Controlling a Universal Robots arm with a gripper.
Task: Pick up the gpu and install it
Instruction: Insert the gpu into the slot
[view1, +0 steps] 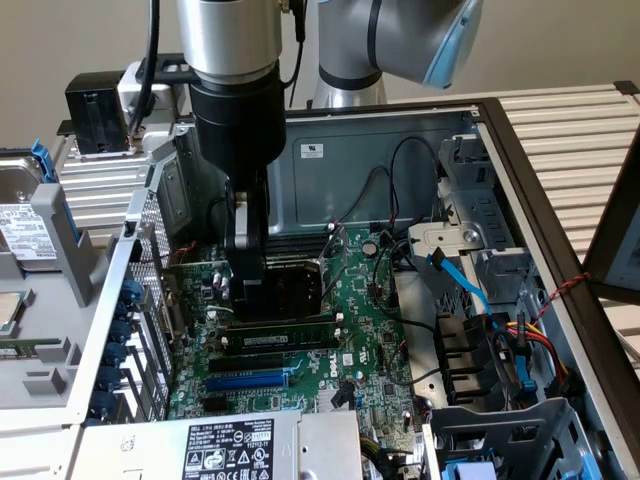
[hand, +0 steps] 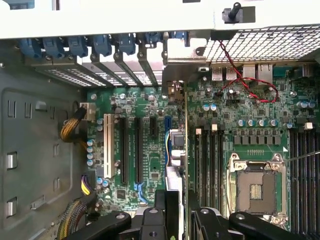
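Observation:
The gpu (view1: 292, 290) stands on edge low over the green motherboard (view1: 375, 335) inside the open computer case, its black shroud facing the exterior camera. My gripper (view1: 247, 285) comes straight down from above and is shut on the card's upper edge. In the wrist view the gpu (hand: 185, 130) shows edge-on as a thin green line between my fingertips (hand: 161, 210), and its silver bracket (hand: 175, 70) reaches the rear slot openings of the case. It runs beside the blue expansion slot (hand: 167, 131). Whether it sits in a slot I cannot tell.
Black expansion slots (hand: 122, 150) lie beside the card, with the bare CPU socket (hand: 256, 189) and memory slots (hand: 212, 165) on the other side. A red-and-black wire (hand: 245, 82) loops near the rear ports. The power supply (view1: 240, 445), drive cage cables (view1: 500, 345) and case walls hem in the board.

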